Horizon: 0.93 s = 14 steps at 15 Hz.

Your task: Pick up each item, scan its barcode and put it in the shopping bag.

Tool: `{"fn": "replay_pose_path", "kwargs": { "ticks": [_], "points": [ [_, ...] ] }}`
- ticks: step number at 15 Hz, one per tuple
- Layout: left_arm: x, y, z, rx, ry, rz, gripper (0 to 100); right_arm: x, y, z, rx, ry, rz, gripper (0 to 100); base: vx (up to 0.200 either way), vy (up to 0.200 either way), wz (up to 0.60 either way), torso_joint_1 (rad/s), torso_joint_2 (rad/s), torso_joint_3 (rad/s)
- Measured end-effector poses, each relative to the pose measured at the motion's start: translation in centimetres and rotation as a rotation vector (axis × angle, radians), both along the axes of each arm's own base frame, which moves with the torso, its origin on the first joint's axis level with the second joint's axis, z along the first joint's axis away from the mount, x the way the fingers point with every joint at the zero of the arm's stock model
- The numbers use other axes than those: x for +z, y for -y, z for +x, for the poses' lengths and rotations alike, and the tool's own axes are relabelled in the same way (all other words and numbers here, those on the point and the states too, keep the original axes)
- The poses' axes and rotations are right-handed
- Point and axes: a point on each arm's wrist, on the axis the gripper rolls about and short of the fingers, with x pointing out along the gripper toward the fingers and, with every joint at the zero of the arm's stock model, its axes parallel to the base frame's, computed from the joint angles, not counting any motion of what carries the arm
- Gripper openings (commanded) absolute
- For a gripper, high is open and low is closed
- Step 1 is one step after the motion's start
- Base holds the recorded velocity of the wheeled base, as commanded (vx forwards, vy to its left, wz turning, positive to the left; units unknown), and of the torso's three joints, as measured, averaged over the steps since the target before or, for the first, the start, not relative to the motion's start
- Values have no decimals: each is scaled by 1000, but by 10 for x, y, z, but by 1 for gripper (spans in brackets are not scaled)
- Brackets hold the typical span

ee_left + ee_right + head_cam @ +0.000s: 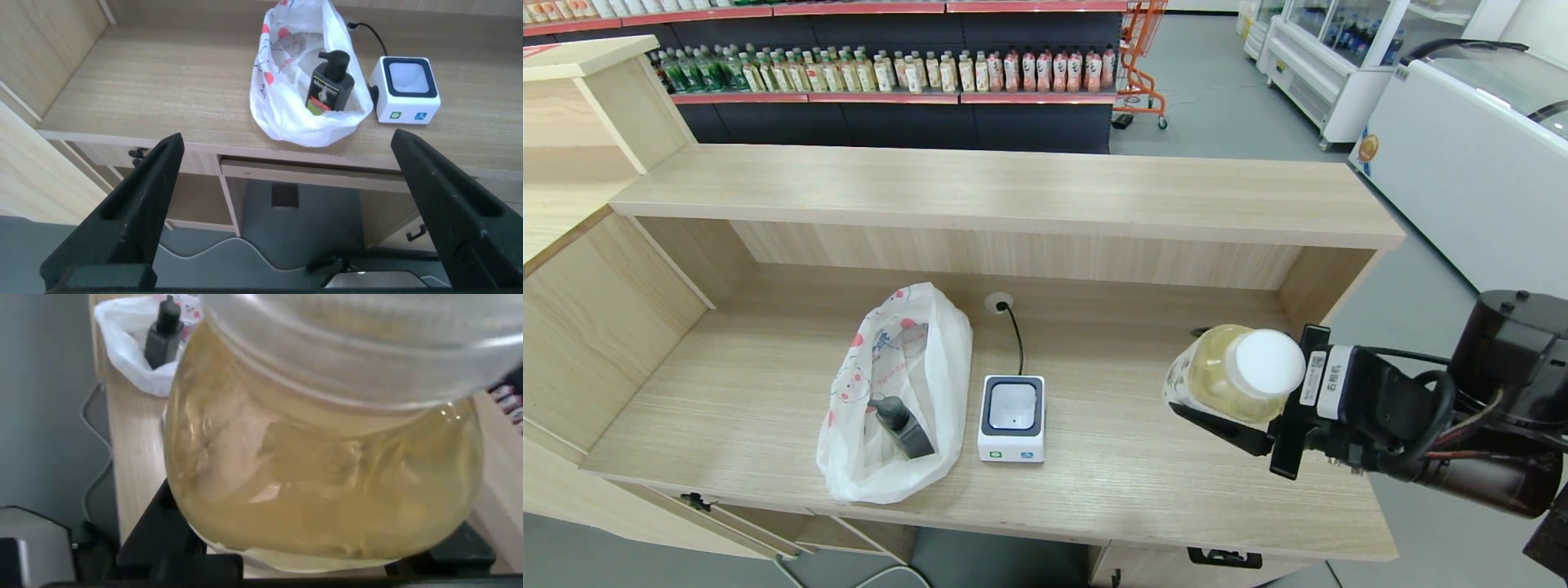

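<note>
Your right jaws pinch a bottle near the counter's right edge, scanner and shopping bag to their left; left jaws spread.

place: shop | evidence: drink shelves, chest freezers, checkout counter, barcode scanner

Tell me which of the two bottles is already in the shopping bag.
The black pump bottle, lying inside the white shopping bag. The other, a clear white-capped bottle of yellowish liquid, is held in the right tool.
</note>
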Motion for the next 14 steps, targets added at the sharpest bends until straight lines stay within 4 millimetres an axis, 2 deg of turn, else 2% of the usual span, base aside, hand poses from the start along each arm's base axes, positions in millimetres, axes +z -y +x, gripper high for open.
{"fn": "replay_pose_path", "kwargs": {
  "ticks": [4, 8, 14],
  "points": [
    [0, 0, 0, 1, 0, 0, 100, -3, -1, -2, -5, 175, -127, 0, 0, 0, 0, 0, 0, 0],
    [0, 0, 0, 1, 0, 0, 100, -15, 0, -8, -43, 185, -182, 0, 0, 0, 0, 0, 0, 0],
    [0, 0, 0, 0, 0, 0, 100, -18, -3, -13, -29, 206, -191, 0, 0, 0, 0, 0, 0, 0]
  ]
}}
